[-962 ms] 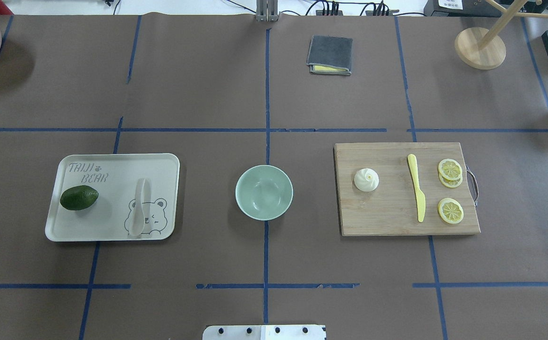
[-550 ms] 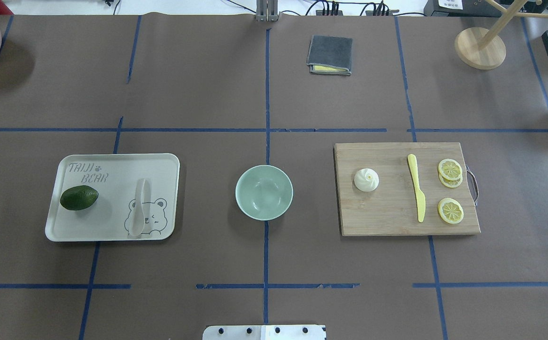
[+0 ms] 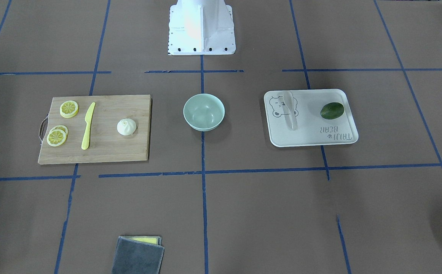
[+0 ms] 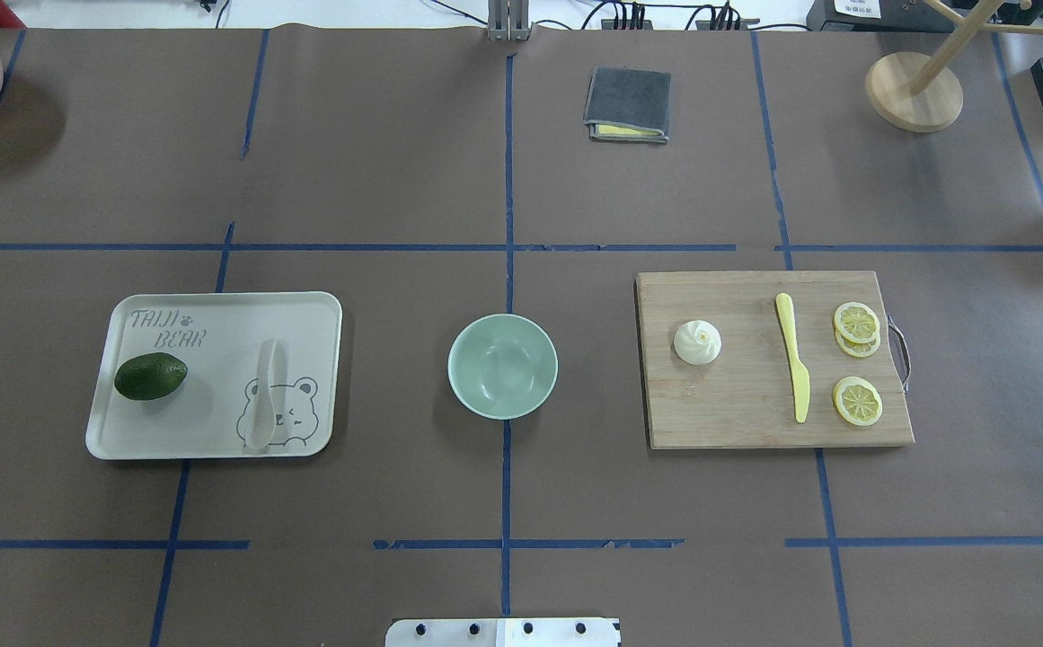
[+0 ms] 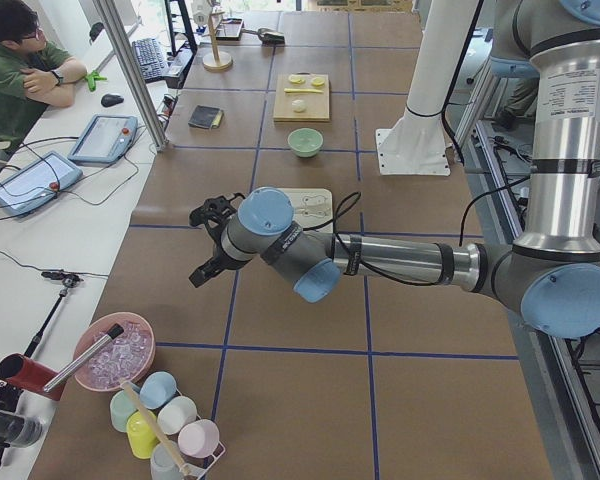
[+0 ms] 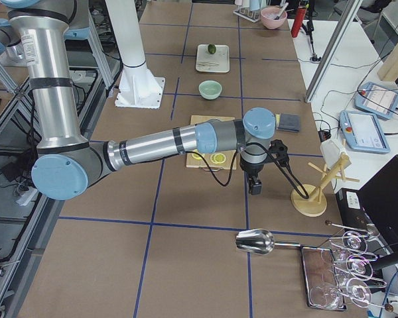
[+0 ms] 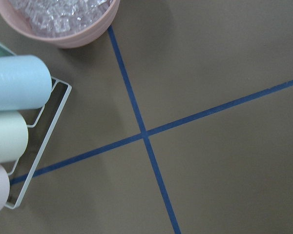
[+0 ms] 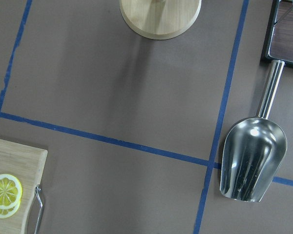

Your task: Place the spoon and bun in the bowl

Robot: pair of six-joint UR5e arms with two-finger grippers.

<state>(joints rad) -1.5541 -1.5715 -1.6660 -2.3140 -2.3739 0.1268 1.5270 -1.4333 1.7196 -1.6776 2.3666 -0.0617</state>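
- Bowl (image 4: pixel 502 366) sits mid-table, upright, nothing in it.
- Spoon (image 4: pixel 264 395) lies on the tray (image 4: pixel 216 314), on my left side, across the printed bear. Its scoop end is twd my base, handle pointing away.
- Green fruit (image 4: pixel 151 376) is on the same tray, apart from the spoon, on the side far from the bowl.
- Bun (image 4: pixel 697 342) sits on the board (image 4: pixel 737 404), on my right side, at the end nearest the bowl, pleats up.
- Also on the board: knife (image 4: pixel 793 368) lying beside the bun but not touching it, then lemon slices (image 4: pixel 857 400) at the handle end, two of them overlapping.
- Spoon and bun are both outside the bowl, w/ the bowl between tray and board.
- L gripper (image 5: pixel 202 246) hangs over bare table well off to my left, far from the tray. It shows only in the side view, spread open. Nothing seen in it.
- L wrist cam looks down on a tape cross, a pink dish (image 7: pixel 63 19) of clear bits, and cups (image 7: pixel 17 83) lying in a wire rack.
- R gripper (image 6: pixel 255 182) hangs out past the board's handle end, near the wooden stand (image 8: pixel 160 17). It's side view only, spread open too.
- R wrist cam looks down on a metal scoop (image 8: pixel 253 157), the stand's base and a board corner.
- Folded grey cloth (image 4: pixel 628 104) lies at the far side of the table.
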